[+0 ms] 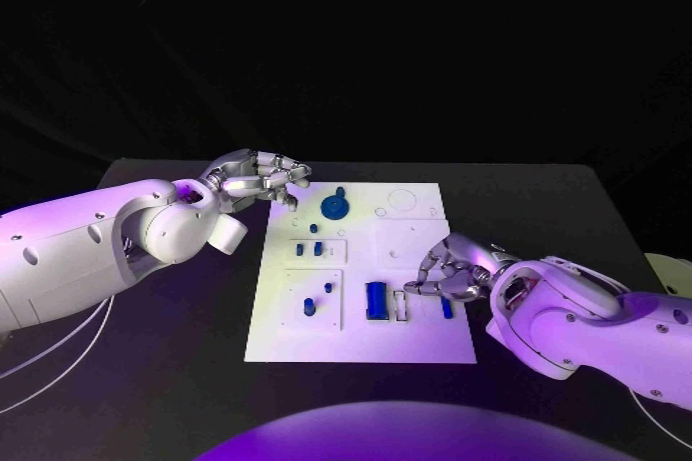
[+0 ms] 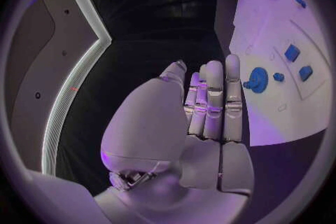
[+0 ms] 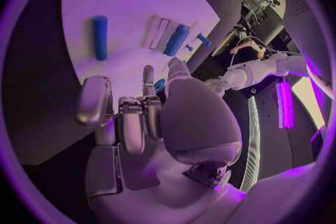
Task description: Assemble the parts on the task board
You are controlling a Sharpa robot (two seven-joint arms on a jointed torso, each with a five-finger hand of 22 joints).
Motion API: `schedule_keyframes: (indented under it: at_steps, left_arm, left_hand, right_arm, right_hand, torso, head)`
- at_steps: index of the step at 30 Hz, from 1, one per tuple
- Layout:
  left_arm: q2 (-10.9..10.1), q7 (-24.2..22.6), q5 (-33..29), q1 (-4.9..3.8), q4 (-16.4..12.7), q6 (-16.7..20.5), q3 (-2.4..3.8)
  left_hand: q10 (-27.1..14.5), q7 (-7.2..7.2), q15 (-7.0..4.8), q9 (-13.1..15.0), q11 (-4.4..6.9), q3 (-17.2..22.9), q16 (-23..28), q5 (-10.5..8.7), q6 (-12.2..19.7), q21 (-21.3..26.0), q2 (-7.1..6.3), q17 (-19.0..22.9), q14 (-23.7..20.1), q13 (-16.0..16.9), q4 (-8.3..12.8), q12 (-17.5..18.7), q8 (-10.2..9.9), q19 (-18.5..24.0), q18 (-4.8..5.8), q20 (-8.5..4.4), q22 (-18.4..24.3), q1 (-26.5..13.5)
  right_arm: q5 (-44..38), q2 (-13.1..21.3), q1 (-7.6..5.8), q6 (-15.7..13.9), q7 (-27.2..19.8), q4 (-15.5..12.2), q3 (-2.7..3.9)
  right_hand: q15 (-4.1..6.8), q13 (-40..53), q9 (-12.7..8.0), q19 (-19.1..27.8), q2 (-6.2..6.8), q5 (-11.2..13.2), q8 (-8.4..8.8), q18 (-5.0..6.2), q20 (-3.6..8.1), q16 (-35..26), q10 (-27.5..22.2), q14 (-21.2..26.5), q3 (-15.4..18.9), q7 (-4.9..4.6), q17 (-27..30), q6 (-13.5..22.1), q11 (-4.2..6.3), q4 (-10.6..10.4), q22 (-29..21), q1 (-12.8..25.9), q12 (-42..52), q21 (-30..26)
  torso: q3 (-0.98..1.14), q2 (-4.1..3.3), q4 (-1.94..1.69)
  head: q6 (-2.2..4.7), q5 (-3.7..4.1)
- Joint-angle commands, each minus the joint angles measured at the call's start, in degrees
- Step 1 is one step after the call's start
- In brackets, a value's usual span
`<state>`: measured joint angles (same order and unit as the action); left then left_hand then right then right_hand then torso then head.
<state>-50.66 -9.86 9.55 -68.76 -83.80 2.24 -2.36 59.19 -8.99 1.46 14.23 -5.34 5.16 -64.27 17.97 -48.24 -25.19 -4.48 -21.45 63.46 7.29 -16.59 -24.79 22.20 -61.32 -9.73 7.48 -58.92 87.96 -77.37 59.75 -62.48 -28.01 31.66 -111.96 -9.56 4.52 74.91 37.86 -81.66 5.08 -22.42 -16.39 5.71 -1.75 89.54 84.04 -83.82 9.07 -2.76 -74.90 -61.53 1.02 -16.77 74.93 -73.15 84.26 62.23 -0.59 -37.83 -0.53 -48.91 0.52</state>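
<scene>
Task board (image 1: 361,336) flat in the middle of the black table (image 1: 159,371), white, with blue parts scattered across it. Round blue gear-looking part (image 1: 335,204) up near the far edge, just beside the left hand. Two small blue blocks (image 1: 309,248) in a recessed panel below that, then another panel with two little blue pegs (image 1: 317,297). Bigger blue rectangular block (image 1: 376,299) nearer the right hand, next to a pair of pale slots (image 3: 159,31). Long blue cylinder (image 3: 101,37) lying loose on the board, apart from the rest, seen from the right wrist. Honestly hard to call what's seated and what's just lying there; guessing most pieces not yet mated, so probably early to middle of the job. Left hand (image 1: 260,178) hovering at the board's far left corner, fingers curled in the head view and lying side by side from its own wrist camera, nothing in them. Right hand (image 1: 450,271) over the board's right side, fingers bent down toward the surface, no part visibly pinched, though can't tell for sure whether anything's tucked under there.
</scene>
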Motion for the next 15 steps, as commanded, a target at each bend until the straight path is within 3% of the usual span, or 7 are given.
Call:
schedule_keyframes:
  at_steps: [1, 6, 9, 15]
  left_arm:
    - [0.1, -0.87, -0.51, -0.03, -0.22, 0.35, 0.01]
    - [0.14, -1.01, -0.84, -0.03, -0.5, 0.5, -0.02]
    - [0.16, -1.08, -1.01, -0.03, -0.57, 0.52, -0.04]
    - [0.2, -0.77, -1.53, -0.03, -0.56, 0.57, -0.09]
  left_hand:
    - [0.22, -0.09, -0.03, -0.05, 0.03, 0.41, 0.36, -0.08, 0.06, 0.35, -0.04, -0.01, -0.19, -0.1, 0.04, 0.3, 0.16, -0.55, -0.56, 0.01, 0.08, -0.33]
    - [0.24, -0.08, -0.04, -0.05, 0.03, 0.42, 0.36, -0.08, 0.06, 0.36, -0.07, -0.02, -0.18, -0.09, 0.04, 0.29, 0.17, -0.56, -0.56, 0.01, 0.08, -0.33]
    - [0.24, -0.08, -0.04, -0.05, 0.03, 0.42, 0.36, -0.08, 0.06, 0.36, -0.07, -0.02, -0.18, -0.09, 0.04, 0.29, 0.17, -0.56, -0.56, 0.01, 0.08, -0.33]
    - [0.27, -0.08, -0.05, -0.04, 0.04, 0.47, 0.36, -0.07, 0.04, 0.38, -0.09, -0.02, -0.17, -0.09, 0.04, 0.27, 0.2, -0.58, -0.57, 0.01, 0.08, -0.34]
  right_arm:
    - [2.21, 1.64, -0.43, -2.67, -0.63, -0.33, -0.01]
    - [1.21, 4.63, -0.58, -0.72, -0.2, 0.07, -0.12]
    - [-0.22, 5.95, 0.07, 0.09, -0.05, 0.29, -0.23]
    - [-0.97, 7.06, 1.79, 2.32, 0.76, 0.76, -0.51]
  right_hand:
    - [0.28, 9.96, 0.07, 0.17, 0.22, -0.14, 0.19, -0.32, 0.19, -0.03, 3.15, -5.8, 0.06, -0.03, -13.3, 0.27, 0.39, 0.09, 4.12, -0.79, -0.16, -0.51]
    - [0.03, 9.23, -0.01, 0.64, 0.18, -0.32, 0.95, -0.14, 0.03, -0.3, 2.63, -5.61, -0.07, -0.37, -12.44, 1.22, 0.1, 0.16, 3.7, -2.78, -1.08, -1.85]
    - [-0.06, 9.16, -0.18, 0.7, 0.19, -0.24, 1.32, -0.13, -0.05, -0.35, 2.57, -5.58, -0.08, -0.52, -12.29, 1.54, -0.02, 0.15, 3.67, -3.51, -1.18, -2.02]
    - [-0.12, 8.86, -0.29, 0.9, -0.18, -0.06, 1.34, -0.02, -0.11, -0.47, 2.39, -5.49, -0.13, -0.51, -11.89, 1.11, -0.04, 0.01, 3.45, -3.78, -1.55, -2.69]
  torso:
    - [-0.06, 0.09, 0.02]
    - [-0.2, 0.14, 0.1]
    - [-0.17, 0.11, 0.25]
    - [-0.08, 0.11, 0.15]
  head:
    - [0.12, 0.33]
    - [0.29, 1.05]
    - [0.34, 1.15]
    - [0.2, 1.51]
